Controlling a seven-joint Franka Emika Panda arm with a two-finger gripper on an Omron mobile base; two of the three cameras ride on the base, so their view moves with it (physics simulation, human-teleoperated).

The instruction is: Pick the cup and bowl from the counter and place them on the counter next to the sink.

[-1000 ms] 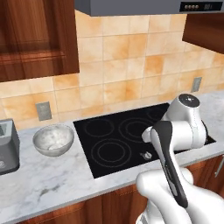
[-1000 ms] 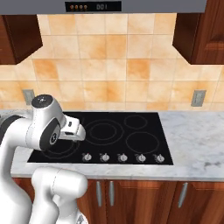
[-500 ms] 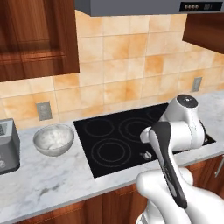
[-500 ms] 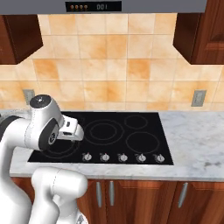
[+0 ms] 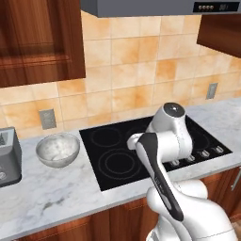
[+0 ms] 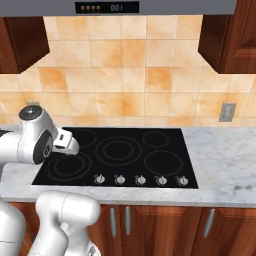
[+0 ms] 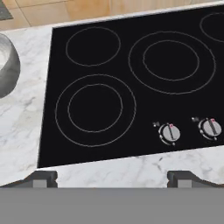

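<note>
The bowl (image 5: 57, 149), silvery-grey outside and speckled white inside, stands on the white marble counter (image 5: 56, 193) left of the black cooktop (image 5: 117, 155). In the hand view, part of the bowl (image 7: 6, 65) shows at the left edge. My gripper (image 7: 113, 179) hovers over the front left of the cooktop (image 7: 131, 87), well right of the bowl. It is open, its fingertips (image 7: 41, 178) wide apart with nothing between them. My white hand (image 6: 65, 142) shows above the cooktop's left burners. The cup and the sink are out of view.
A grey toaster (image 5: 7, 157) stands on the counter left of the bowl. Control knobs (image 7: 169, 132) line the cooktop's front edge. A tiled wall and a range hood (image 6: 150, 6) lie behind, with wooden cabinets above. Bare marble (image 6: 220, 160) runs right of the cooktop.
My arm has swung to the left over the cooktop, toward the bowl's side. The bowl, the toaster and the cooktop keep their places.
</note>
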